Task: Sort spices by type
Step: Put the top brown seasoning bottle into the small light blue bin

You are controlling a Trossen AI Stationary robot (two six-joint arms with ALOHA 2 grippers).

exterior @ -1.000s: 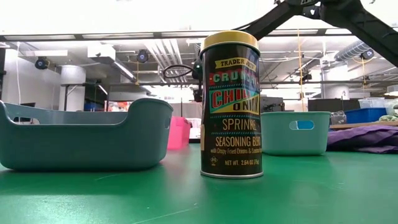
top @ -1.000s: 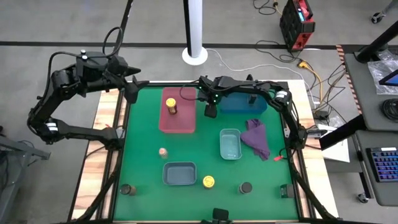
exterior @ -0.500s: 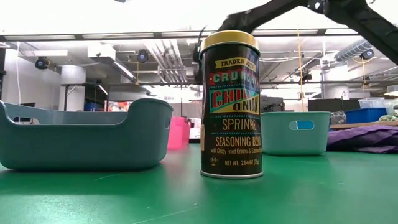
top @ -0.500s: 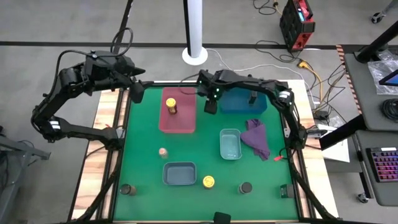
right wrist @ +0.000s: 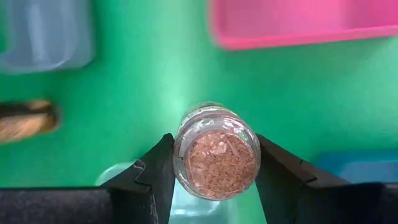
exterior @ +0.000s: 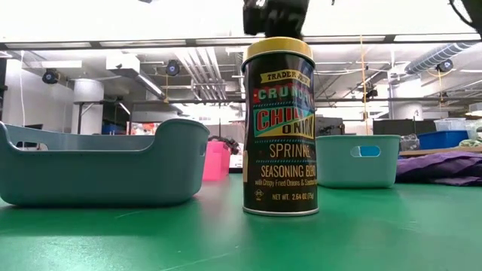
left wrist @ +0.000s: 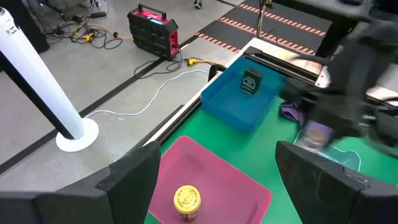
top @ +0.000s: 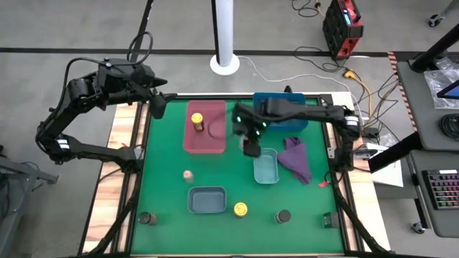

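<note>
While the right gripper [right wrist: 214,163] pinches it between both fingers, a tiny glass jar [right wrist: 216,152] of pinkish-tan grains points end-on at the wrist camera; left gripper [top: 157,106] spread.

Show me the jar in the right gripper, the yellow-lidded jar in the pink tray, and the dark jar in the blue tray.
pinkish-tan jar [right wrist: 216,155]: right wrist view, its glass base.
yellow-lidded jar [top: 197,117]: high view, its lid.
dark rectangular jar [left wrist: 251,81]: left wrist view, its front face.
</note>
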